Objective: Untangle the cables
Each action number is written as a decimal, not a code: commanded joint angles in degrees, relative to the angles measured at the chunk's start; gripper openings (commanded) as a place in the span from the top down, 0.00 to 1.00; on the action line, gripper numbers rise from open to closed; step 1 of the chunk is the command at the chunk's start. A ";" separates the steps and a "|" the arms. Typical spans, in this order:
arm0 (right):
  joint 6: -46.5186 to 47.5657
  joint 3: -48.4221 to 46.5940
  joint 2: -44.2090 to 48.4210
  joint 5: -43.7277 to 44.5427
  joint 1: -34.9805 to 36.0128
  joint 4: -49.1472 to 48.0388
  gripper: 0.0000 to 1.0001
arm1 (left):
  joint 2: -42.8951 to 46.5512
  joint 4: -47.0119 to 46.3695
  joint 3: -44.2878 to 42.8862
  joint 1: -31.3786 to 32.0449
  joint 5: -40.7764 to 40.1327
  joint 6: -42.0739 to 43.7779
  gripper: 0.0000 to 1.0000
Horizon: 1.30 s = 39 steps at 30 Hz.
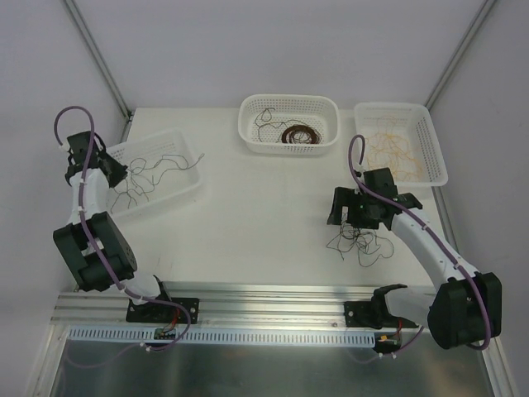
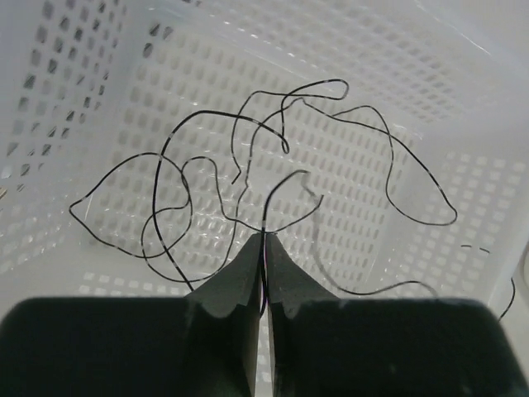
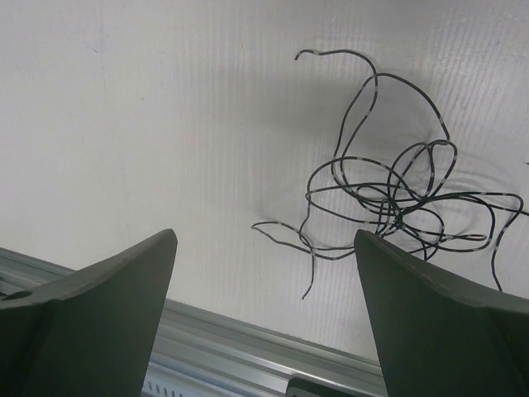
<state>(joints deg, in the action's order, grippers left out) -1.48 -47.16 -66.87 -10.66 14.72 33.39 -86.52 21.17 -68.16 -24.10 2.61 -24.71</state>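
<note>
The cables lie in several places. Loose black strands (image 2: 248, 165) lie in the left white basket (image 1: 178, 153). My left gripper (image 2: 264, 237) hangs over them, shut on one thin black strand that runs up out of its pinched tips. In the top view this gripper (image 1: 116, 172) is at the basket's left end. A small tangled clump of black cables (image 3: 397, 207) lies on the white table (image 1: 264, 223). My right gripper (image 3: 264, 240) stands open above the clump with nothing between its fingers. From above, it (image 1: 349, 222) hovers over the clump (image 1: 361, 244).
A white basket (image 1: 252, 136) at the back centre holds a dark brown coil (image 1: 299, 135) and a few black strands. Another basket (image 1: 438, 157) at the back right holds yellow-tan strands (image 1: 395, 150). A metal rail (image 1: 273, 302) runs along the near edge.
</note>
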 commanded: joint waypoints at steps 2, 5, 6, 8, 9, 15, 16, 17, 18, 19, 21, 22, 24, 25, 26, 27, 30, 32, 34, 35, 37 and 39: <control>-0.37 -0.04 1.48 0.63 0.22 0.98 0.06 | 0.39 -4.12 3.90 -3.67 10.30 -9.65 0.74; -0.54 -0.04 1.92 0.72 0.31 1.15 0.07 | -0.93 -4.21 5.66 -4.91 12.94 -11.41 0.47; -0.46 -0.04 2.09 0.72 0.31 1.24 0.07 | -0.84 -4.12 6.02 -4.99 12.86 -11.67 0.38; -0.37 0.05 2.71 1.07 0.31 1.42 0.06 | -0.32 -4.12 6.63 -4.99 12.59 -11.68 0.26; -0.46 0.22 2.97 1.25 0.48 1.77 0.06 | 0.03 -4.12 6.64 -4.99 12.77 -11.24 0.15; -0.02 0.92 4.82 2.48 0.40 2.30 0.06 | 5.82 -4.12 3.83 -2.89 16.37 -3.71 0.07; -0.02 1.10 4.91 2.48 0.48 2.30 0.06 | 6.53 -4.12 3.48 -0.54 16.55 -2.11 0.08; -0.02 1.10 4.91 2.57 0.40 2.21 0.06 | 7.24 -4.20 2.86 0.71 16.72 -0.36 0.08; -0.11 1.19 4.91 2.48 0.40 2.12 0.06 | 8.03 -4.21 2.68 2.46 16.55 3.84 0.09; -0.11 1.28 4.91 2.48 0.48 2.12 0.06 | 8.47 -4.12 2.42 3.96 16.64 5.97 0.09; -0.28 1.45 5.00 2.22 0.48 1.95 0.06 | 8.74 -4.12 2.16 8.53 16.11 12.71 0.10; -0.28 1.45 5.17 2.13 0.48 1.77 0.06 | 8.82 -4.12 2.07 9.76 15.85 14.76 0.10; -0.37 1.54 5.35 2.13 0.40 1.95 0.06 | 7.69 -4.12 1.98 12.66 15.84 19.58 0.13; -0.28 1.54 5.43 2.22 0.48 2.12 0.06 | 7.07 -4.12 1.72 13.63 17.24 21.96 0.17; -0.28 1.63 5.52 2.22 0.57 2.21 0.06 | 6.46 -4.12 1.54 13.99 17.77 21.98 0.20; -0.37 1.54 5.52 2.22 0.57 2.21 0.06 | 5.67 -4.03 1.37 14.25 18.82 23.81 0.23; -0.46 1.54 5.61 2.30 0.57 2.47 0.06 | 2.50 -3.94 0.14 15.48 22.08 27.85 0.31; -0.55 1.54 5.96 2.30 0.66 2.73 0.06 | 0.48 -3.94 -0.57 16.10 22.09 30.06 0.36; -0.55 1.54 6.05 2.22 0.57 2.82 0.06 | -1.71 -3.94 -1.01 16.71 22.35 31.21 0.42; -0.55 1.54 6.14 2.30 0.75 2.91 0.06 | -2.42 -3.85 -1.53 16.80 22.70 31.56 0.43; -0.55 1.54 6.05 2.48 0.75 3.18 0.06 | -4.26 -3.85 -1.80 17.59 24.45 32.88 0.44; -0.54 1.54 6.05 2.66 0.75 3.35 0.06 | -5.58 -3.77 -2.15 18.20 24.98 34.28 0.43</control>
<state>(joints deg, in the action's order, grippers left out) -1.48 -45.63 -62.19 -9.15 15.16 35.31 -91.00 17.47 -67.83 -7.01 23.99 4.54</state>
